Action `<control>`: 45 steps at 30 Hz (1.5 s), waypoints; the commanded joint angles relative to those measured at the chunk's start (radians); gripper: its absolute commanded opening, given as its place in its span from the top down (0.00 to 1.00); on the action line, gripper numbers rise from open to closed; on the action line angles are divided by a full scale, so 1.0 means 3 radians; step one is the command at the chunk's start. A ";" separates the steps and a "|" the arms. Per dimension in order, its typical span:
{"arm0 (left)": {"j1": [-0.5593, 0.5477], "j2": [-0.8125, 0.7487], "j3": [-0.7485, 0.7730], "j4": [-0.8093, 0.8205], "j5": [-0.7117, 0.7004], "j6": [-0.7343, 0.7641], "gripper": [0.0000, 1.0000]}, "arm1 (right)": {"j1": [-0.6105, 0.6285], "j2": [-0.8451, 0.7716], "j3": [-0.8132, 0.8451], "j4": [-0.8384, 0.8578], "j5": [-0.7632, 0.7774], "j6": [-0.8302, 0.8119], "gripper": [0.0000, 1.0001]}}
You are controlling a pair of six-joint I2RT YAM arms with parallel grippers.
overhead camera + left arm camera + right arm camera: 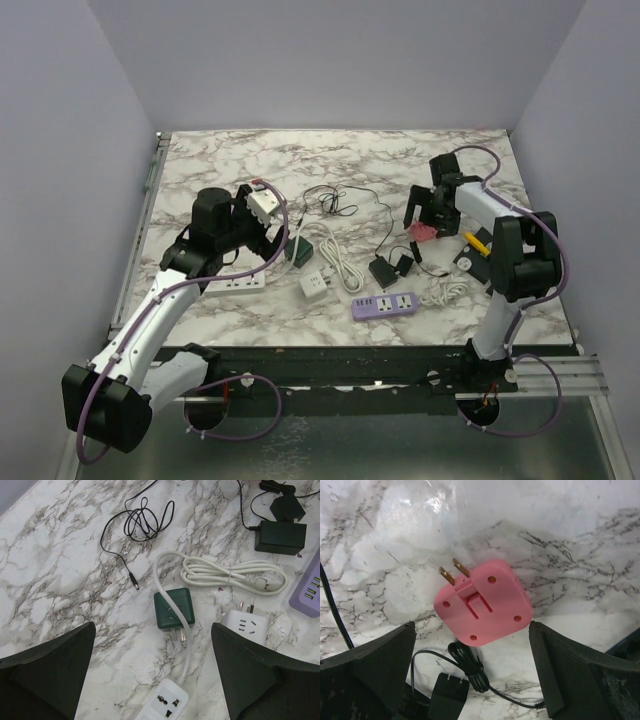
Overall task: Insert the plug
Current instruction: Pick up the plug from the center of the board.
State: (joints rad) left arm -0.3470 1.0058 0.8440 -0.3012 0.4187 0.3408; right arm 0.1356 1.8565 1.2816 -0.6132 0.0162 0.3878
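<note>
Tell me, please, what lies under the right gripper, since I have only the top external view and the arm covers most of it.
Observer: The right wrist view shows a pink plug adapter lying flat on the marble, between the open fingers of the right gripper.
Operator: Thank you. Are its prongs folded away?
Observer: No, two flat brass prongs stick out from it.
Operator: And what is below the left gripper?
Observer: The left gripper is open above a green cube adapter, whose metal pins point toward the white power strip.
</note>
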 commanded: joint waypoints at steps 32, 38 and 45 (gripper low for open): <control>0.0011 -0.0087 0.0399 -0.0335 0.0130 0.0103 0.01 | 0.0051 0.0063 -0.0313 0.0782 -0.0423 -0.0859 0.00; 0.0011 -0.0082 0.0458 -0.0341 0.0148 0.0101 0.01 | 0.0166 -0.0088 -0.0610 0.0806 -0.0247 -0.0758 0.00; 0.0009 -0.0060 0.0467 -0.0341 0.0168 0.0068 0.01 | 0.0241 -0.0062 -0.0638 0.0698 0.0295 -0.0628 0.00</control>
State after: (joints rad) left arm -0.3470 0.9947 0.9585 -0.3985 0.4389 0.3668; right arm 0.1978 1.8160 1.1179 -0.3374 0.0036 0.1463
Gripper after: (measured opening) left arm 0.989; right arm 0.998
